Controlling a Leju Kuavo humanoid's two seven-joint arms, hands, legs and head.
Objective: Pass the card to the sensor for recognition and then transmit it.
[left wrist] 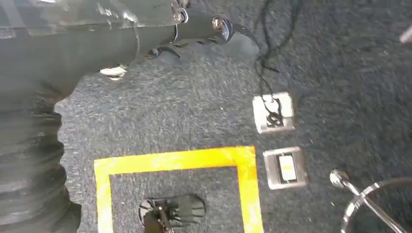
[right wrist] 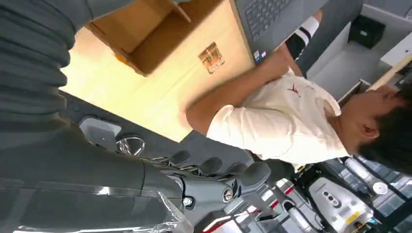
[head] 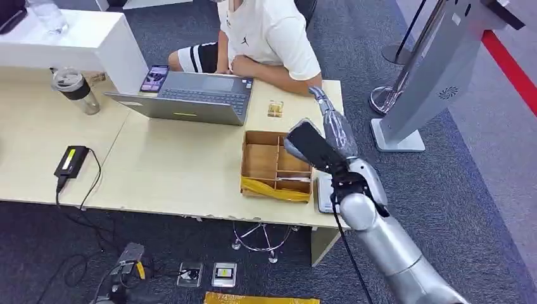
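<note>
Right robot hand (head: 329, 123) raised above table (head: 171, 164); card (head: 275, 109) lies just beside.

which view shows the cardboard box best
The head view: the whole box sits on the table by the right hand, its dividers and yellow strip plain. The right wrist view catches only one corner; the left wrist view looks at the floor.

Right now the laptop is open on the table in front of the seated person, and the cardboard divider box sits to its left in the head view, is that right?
Not quite. The laptop is open on the table in front of the seated person, but the cardboard divider box sits to its right in the head view, near the robot's raised right hand.
</note>
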